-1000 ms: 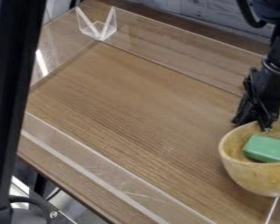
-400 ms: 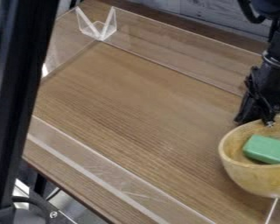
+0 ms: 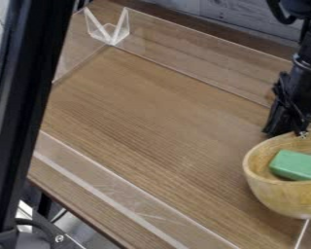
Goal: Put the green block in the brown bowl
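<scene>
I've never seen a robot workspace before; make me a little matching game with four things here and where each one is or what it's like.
1. green block
2. wooden bowl
3. wooden table
4. gripper

A. black, just behind the bowl's rim in this view
B. lying inside the bowl
C. brown, with clear strips across it
D. light tan and round, at the right edge of the picture

Right pairs: 1-B, 2-D, 3-C, 4-A

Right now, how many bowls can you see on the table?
1. The brown bowl is at the right edge of the picture, partly cut off, with the green block in it. Others could be out of view.
</scene>
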Controlling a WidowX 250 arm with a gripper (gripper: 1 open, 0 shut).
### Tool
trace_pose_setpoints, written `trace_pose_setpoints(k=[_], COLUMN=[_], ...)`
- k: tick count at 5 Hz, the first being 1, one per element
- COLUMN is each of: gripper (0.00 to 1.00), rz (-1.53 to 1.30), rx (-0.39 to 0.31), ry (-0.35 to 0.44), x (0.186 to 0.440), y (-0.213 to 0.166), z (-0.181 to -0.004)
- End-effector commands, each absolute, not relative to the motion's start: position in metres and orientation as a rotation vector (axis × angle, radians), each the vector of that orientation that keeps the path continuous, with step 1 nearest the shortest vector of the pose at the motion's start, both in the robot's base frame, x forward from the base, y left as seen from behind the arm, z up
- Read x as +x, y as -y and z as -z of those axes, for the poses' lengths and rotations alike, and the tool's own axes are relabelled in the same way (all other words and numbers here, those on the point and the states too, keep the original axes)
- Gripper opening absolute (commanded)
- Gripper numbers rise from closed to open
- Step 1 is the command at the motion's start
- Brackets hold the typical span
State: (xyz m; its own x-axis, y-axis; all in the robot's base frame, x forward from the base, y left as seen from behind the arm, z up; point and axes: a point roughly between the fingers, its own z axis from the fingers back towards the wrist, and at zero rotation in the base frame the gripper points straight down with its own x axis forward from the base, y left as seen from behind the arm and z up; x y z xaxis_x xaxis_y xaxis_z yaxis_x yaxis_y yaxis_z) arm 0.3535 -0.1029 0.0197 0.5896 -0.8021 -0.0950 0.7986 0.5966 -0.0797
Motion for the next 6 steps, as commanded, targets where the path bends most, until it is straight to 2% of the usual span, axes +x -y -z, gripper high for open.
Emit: trace_pose_setpoints(k=[1, 2, 3, 4, 5, 6], gripper=[0.00, 0.00, 0.00, 1.00, 0.00, 0.00], rz=[0.936, 0.937, 0.912, 0.914, 0.933, 0.921], rx=[-0.026, -0.031, -0.010, 0.017, 0.035, 0.039], ry=[-0.088, -0.101, -0.080, -0.051, -0.026, -0.006], x=[0.350, 0.343, 0.345, 0.345, 0.351, 0.351], y=[0.108, 0.111, 0.108, 0.105, 0.106, 0.105], z=[-0.043, -0.049, -0.058, -0.074, -0.074, -0.071])
